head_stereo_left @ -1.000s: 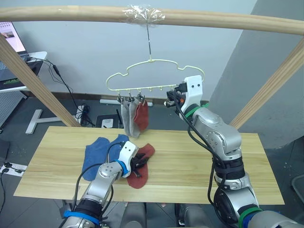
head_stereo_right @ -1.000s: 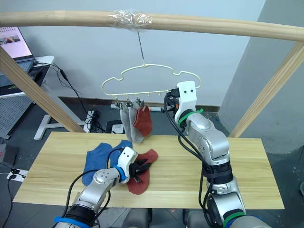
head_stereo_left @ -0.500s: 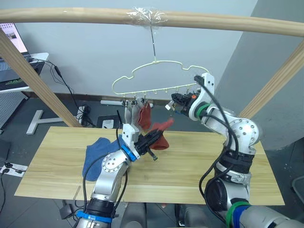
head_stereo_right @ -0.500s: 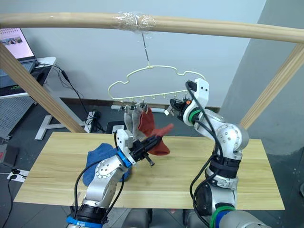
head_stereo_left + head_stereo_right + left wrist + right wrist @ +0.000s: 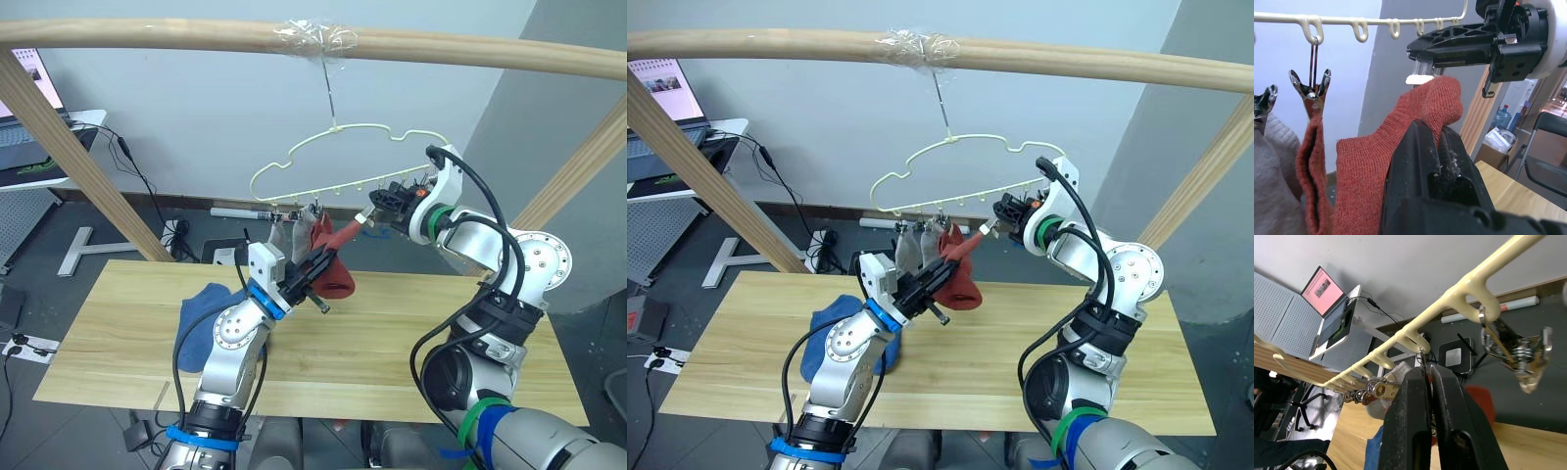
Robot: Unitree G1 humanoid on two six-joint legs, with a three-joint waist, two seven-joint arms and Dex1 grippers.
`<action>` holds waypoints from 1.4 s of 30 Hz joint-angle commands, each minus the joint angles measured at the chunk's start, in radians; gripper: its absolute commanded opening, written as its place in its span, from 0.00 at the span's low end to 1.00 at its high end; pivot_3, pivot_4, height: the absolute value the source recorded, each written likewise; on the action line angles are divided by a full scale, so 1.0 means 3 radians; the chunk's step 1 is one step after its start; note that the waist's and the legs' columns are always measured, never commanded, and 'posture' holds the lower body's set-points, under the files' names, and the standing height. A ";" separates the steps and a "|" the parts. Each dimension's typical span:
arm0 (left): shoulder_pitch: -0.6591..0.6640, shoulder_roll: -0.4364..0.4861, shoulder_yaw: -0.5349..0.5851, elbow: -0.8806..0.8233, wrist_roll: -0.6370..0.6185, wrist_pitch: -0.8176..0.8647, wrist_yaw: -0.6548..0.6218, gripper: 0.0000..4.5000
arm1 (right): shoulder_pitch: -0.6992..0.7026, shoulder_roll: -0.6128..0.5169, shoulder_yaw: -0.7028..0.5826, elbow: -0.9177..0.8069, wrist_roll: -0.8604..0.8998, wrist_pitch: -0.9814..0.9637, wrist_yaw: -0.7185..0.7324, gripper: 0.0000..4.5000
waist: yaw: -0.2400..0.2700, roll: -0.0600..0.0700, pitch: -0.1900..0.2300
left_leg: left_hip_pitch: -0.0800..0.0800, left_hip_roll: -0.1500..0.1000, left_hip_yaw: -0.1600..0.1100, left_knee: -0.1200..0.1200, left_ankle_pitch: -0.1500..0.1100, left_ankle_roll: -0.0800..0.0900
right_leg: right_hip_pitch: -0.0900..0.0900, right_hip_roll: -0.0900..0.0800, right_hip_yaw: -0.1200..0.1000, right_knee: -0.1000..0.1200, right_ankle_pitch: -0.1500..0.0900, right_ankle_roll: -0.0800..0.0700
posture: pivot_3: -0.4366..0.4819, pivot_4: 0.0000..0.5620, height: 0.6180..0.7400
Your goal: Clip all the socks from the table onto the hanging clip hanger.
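Note:
My left gripper (image 5: 327, 258) is shut on a rust-red sock (image 5: 339, 276), held up just below the clip hanger (image 5: 338, 131). In the left wrist view the sock's cuff (image 5: 1442, 98) touches the tips of my right gripper (image 5: 375, 213). That gripper is shut on a small metal clip (image 5: 1423, 363) under the hanger's bar. Two grey socks (image 5: 285, 237) and another rust-red sock (image 5: 1310, 161) hang from clips at the left end. Blue socks (image 5: 202, 311) lie in a heap on the table (image 5: 421, 338) at the left.
The hanger hangs by its hook from a thick wooden pole (image 5: 147, 32) with slanted side poles (image 5: 73, 162). A free clip (image 5: 1520, 355) dangles beside my right gripper. A laptop (image 5: 664, 93) and cables sit behind the table at the left.
My left gripper has lifted the rust-red sock off the table up to the hanger. My right gripper has moved a little to the right, and the hanger has swung right.

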 commanded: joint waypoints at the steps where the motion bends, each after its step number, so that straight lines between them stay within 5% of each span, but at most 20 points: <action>1: -0.0078 -0.0031 -0.0035 -0.0039 0.0055 -0.0141 0.0042 0.01 | -0.0105 0.0364 -0.0267 -0.0002 -0.0009 0.0100 -0.0194 0.00 | 0.0001 0.0000 0.0000 | 0.0000 0.0000 0.0000 0.0001 0.0000 0.0000 | 0.0001 0.0000 0.0000 0.0000 0.0000 0.0000 | 0.70 0.26 1.00; 42: -0.0329 -0.0070 -0.0174 0.0393 0.0330 -0.0698 0.0123 0.01 | -0.0400 0.0584 -0.0477 0.0082 0.0170 0.0244 -0.0491 0.00 | 0.0002 0.0000 -0.0002 | 0.0000 -0.0002 -0.0005 0.0005 0.0000 0.0001 | 0.0006 -0.0001 -0.0004 0.0000 0.0001 0.0002 | 0.71 0.29 1.00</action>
